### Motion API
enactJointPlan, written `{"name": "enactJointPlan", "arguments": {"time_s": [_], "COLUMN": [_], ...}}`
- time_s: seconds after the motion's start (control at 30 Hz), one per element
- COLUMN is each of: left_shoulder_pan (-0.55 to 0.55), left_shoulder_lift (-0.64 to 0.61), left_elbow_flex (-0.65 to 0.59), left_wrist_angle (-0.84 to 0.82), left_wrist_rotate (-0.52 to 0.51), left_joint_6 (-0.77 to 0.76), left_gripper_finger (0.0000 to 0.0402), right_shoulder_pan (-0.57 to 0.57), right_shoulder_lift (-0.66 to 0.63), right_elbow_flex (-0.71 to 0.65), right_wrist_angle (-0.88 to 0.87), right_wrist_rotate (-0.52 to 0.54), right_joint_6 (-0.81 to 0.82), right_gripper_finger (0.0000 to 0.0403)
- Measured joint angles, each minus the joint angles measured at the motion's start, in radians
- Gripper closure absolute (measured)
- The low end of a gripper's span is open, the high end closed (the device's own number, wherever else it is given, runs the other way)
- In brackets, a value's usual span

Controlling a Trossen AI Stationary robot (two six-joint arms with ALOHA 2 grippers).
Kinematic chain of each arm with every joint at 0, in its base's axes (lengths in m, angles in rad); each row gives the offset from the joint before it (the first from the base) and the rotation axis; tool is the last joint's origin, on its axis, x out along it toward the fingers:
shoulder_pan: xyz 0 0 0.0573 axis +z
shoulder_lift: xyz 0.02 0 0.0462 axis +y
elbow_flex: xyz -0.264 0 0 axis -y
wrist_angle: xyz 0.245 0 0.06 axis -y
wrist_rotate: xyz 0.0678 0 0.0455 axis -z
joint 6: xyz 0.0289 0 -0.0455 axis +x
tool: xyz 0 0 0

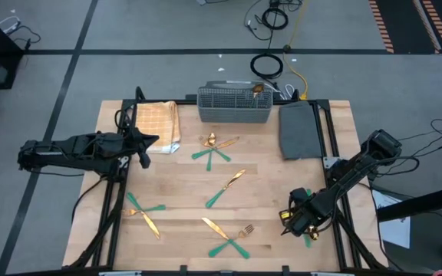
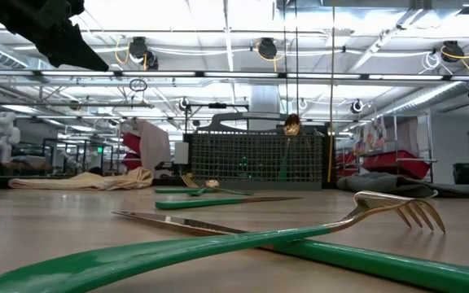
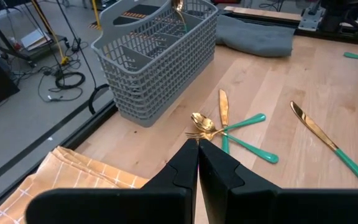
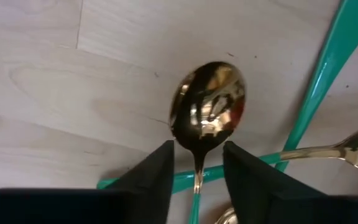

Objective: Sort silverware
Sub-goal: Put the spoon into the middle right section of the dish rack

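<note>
Silverware [image 1: 225, 186] lies in little piles all over our wooden table [image 1: 175, 207], and one spoon already stands in the grey basket [image 1: 234, 106] at the far edge. Our right gripper [image 4: 196, 163] is down low at the pile near the right front corner. Its fingers are apart, one on each side of the thin neck of a gold spoon [image 4: 207, 114]. They are not squeezing it yet.

We think things could go wrong here. A green handle [image 4: 328, 68] and a fork [image 4: 344, 149] lie right beside this spoon, and another handle crosses under it. If we close and lift, we may pull those up too, or knock them away. The neck is thin and shiny, so the spoon may slip out and fall.

Our left gripper [image 3: 197, 163] waits near the checked cloth [image 1: 158, 123]. Its fingers are together and hold nothing.
</note>
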Motion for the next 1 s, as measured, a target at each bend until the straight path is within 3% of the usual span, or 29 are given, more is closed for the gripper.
{"name": "enactJointPlan", "arguments": {"time_s": [0.3, 0.63, 1.0], "left_shoulder_pan": [0.0, 0.0, 0.0], "left_shoulder_lift": [0.0, 0.0, 0.0], "left_elbow_flex": [0.0, 0.0, 0.0], "left_wrist_angle": [0.0, -0.001, -0.005], "left_wrist_rotate": [0.0, 0.0, 0.0], "left_joint_6": [0.001, 0.001, 0.002], "left_gripper_finger": [0.0381, 0.0381, 0.0381], "right_shoulder_pan": [0.0, 0.0, -0.021], "right_shoulder_lift": [0.0, 0.0, 0.0], "right_elbow_flex": [0.0, 0.007, 0.254], "right_wrist_angle": [-0.018, -0.033, -0.362], "right_wrist_rotate": [0.0, 0.01, 0.278], "right_joint_6": [-0.017, -0.008, -0.014], "right_gripper_finger": [0.0397, 0.0402, 0.0402]}}
